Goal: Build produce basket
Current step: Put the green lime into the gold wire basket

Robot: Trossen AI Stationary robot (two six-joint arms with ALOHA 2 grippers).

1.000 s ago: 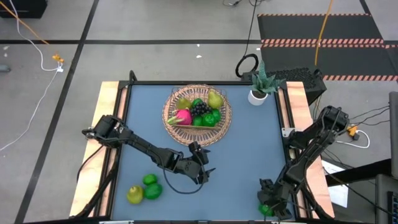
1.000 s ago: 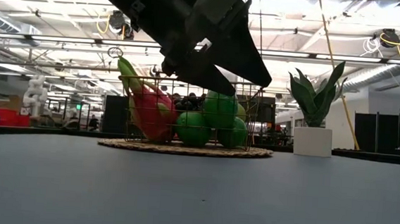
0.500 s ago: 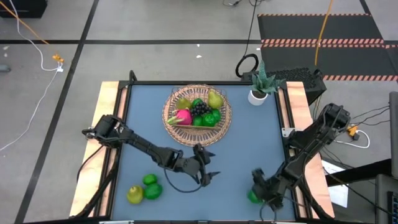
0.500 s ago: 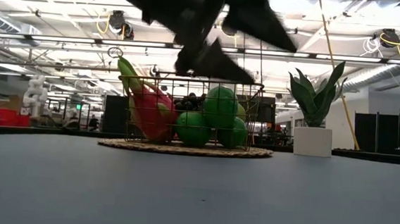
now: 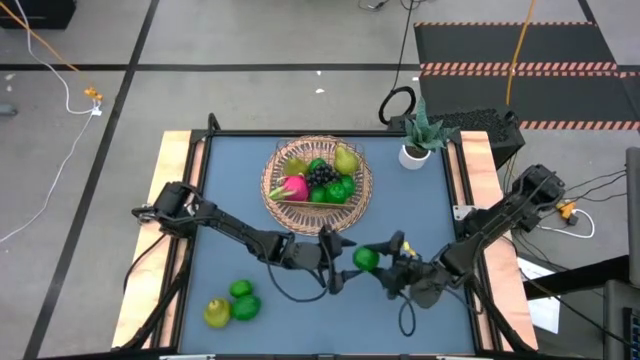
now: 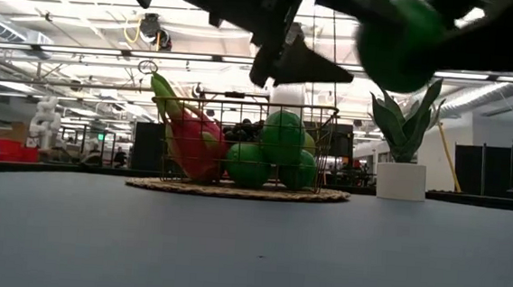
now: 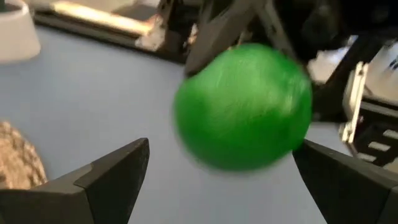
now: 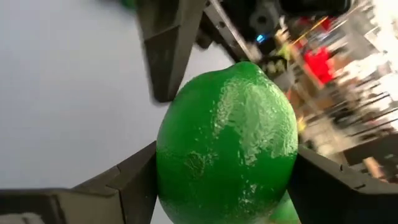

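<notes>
1. My right gripper point(image 5: 381, 262) was clamped on a round green fruit point(image 5: 366, 258), holding it in the air above the middle of the worktop point(image 5: 420, 215), on the near side of the basket point(image 5: 318, 185).
2. In the right wrist view that green fruit point(image 8: 227, 148) filled the space between my two dark fingers point(image 8: 134, 177), pressed against both.
3. My left gripper point(image 5: 335, 262) sat just beside the fruit, its jaws spread wide and empty, pointed at it.
4. From the left wrist view the fruit point(image 7: 244, 106) hung between and beyond my left fingertips point(image 7: 121, 165) without touching them.
5. The low view showed the fruit point(image 6: 399, 43) held high, well clear of the worktop surface.
6. The basket stood toward the far middle of the worktop, holding a pink dragon fruit point(image 5: 293, 187), a dark grape bunch point(image 5: 320, 175), a pear point(image 5: 346, 160) and green fruits point(image 5: 338, 190).
7. Three pieces lay loose at the near left corner: two green ones point(image 5: 243, 299) and a yellow-green pear point(image 5: 217, 313), touching each other.
8. A small potted plant point(image 5: 416, 140) stood at the far right corner.
</notes>
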